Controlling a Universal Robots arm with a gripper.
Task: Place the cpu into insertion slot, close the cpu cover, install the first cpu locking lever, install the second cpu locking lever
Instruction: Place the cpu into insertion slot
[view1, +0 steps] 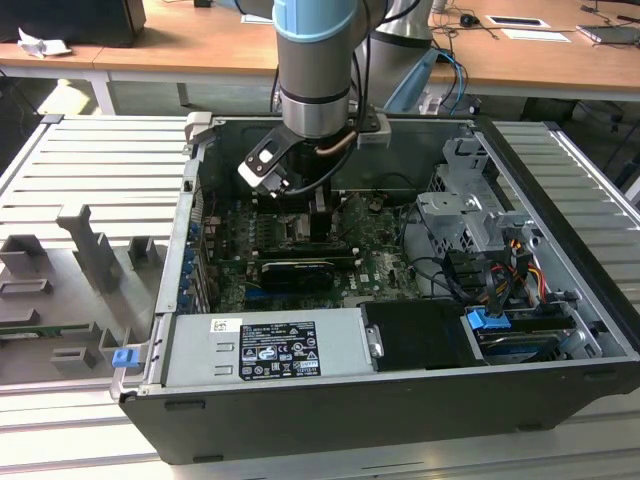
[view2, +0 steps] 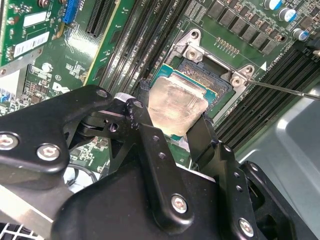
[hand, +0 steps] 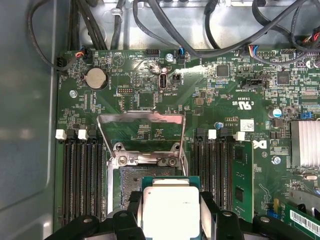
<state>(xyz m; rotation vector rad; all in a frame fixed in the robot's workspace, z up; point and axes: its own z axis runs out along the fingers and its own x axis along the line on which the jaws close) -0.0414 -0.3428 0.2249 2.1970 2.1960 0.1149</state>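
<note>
At the exterior view's left, a grey fixture tray (view1: 80, 260) lies beside the open computer case (view1: 560, 300). A power supply (view1: 265, 347) runs along the case's near wall. Toward the middle of that view, the gripper (view1: 300, 195) reaches down onto the green motherboard (view1: 380, 265), and a drive cage (view1: 470, 210) stands at the exterior view's right.

In the first wrist view the cpu (hand: 170, 207) is pinched between the two black fingers (hand: 207, 202), which press on opposite edges and leave its silver top bare. It sits at the edge of the insertion slot (hand: 131, 182), partly over it. I cannot tell whether it touches the socket. The cpu cover (hand: 142, 117) stands raised beyond the slot, with memory slots (hand: 80, 175) flanking it on both sides.

The second wrist view shows the same grasp. The cpu (view2: 177, 107) is clamped above the insertion slot (view2: 202, 70), and a thin locking lever (view2: 280, 86) sticks out just beside the socket's corner.

The chip looks light, flat and stiff, with a smooth lid that could slip. Its underside and the socket's contacts are probably delicate, so opposite edges seem the right place to hold it, with no more than a gentle squeeze.
</note>
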